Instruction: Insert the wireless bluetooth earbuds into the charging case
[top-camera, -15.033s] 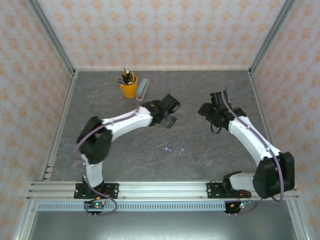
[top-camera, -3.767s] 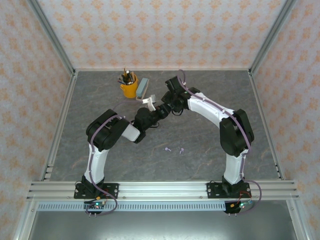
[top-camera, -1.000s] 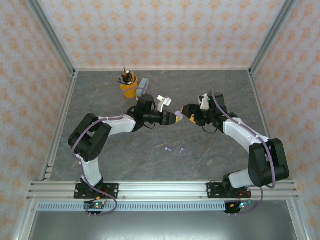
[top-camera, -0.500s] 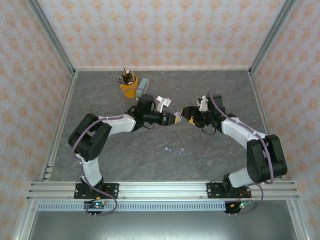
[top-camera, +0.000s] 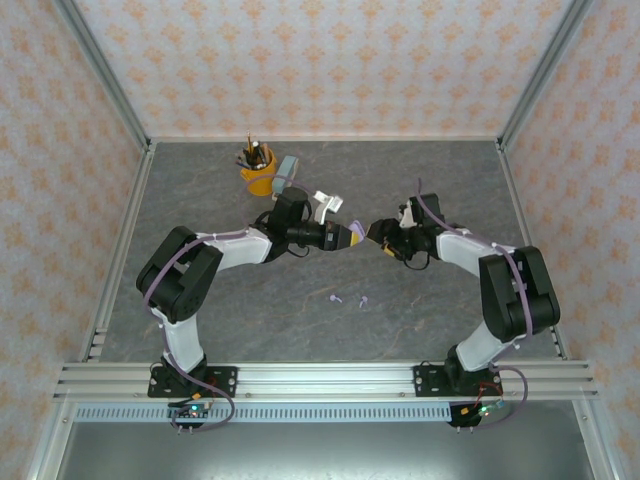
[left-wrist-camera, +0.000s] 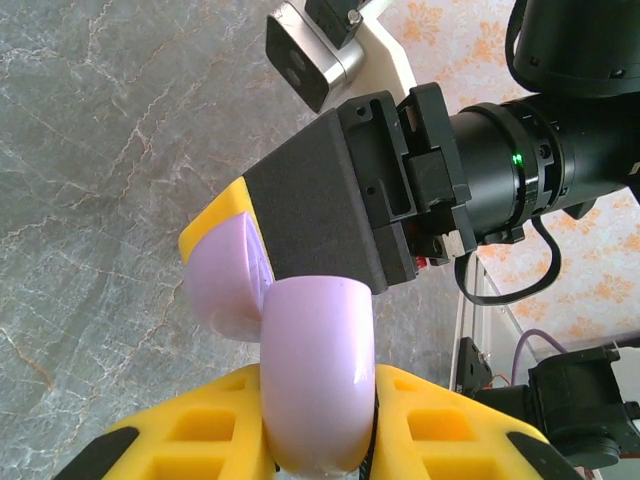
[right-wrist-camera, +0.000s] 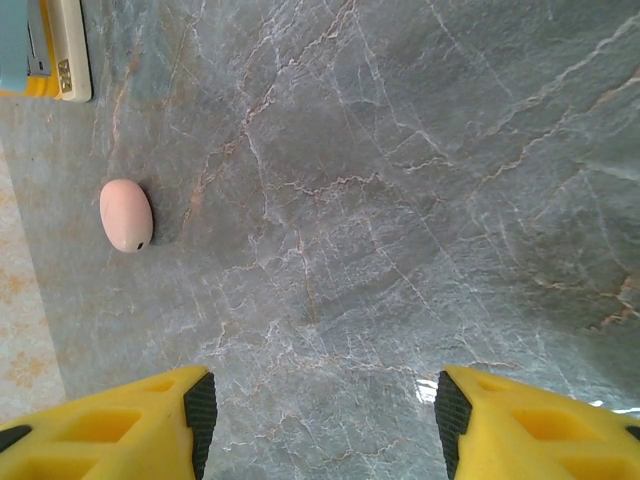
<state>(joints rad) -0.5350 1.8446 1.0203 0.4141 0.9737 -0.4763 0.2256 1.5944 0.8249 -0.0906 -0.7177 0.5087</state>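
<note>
The left gripper (top-camera: 351, 237) is clamped on the lilac charging case (left-wrist-camera: 318, 340), held off the table (top-camera: 250, 300) with its lid seemingly hinged open, while the right gripper (right-wrist-camera: 320, 395) – jaws apart, nothing between them – has neither pad (left-wrist-camera: 320, 210) against that lid. The earbuds (top-camera: 337, 298) lie loose on the table, well apart from the case – so this looks like the case-opening step, and next the right gripper would need a fine pinch on one tiny bud

No text reads clearly; dark marks on the cream-edged block (right-wrist-camera: 70, 45) above the pink oval case (right-wrist-camera: 126, 215) blur out.
</note>
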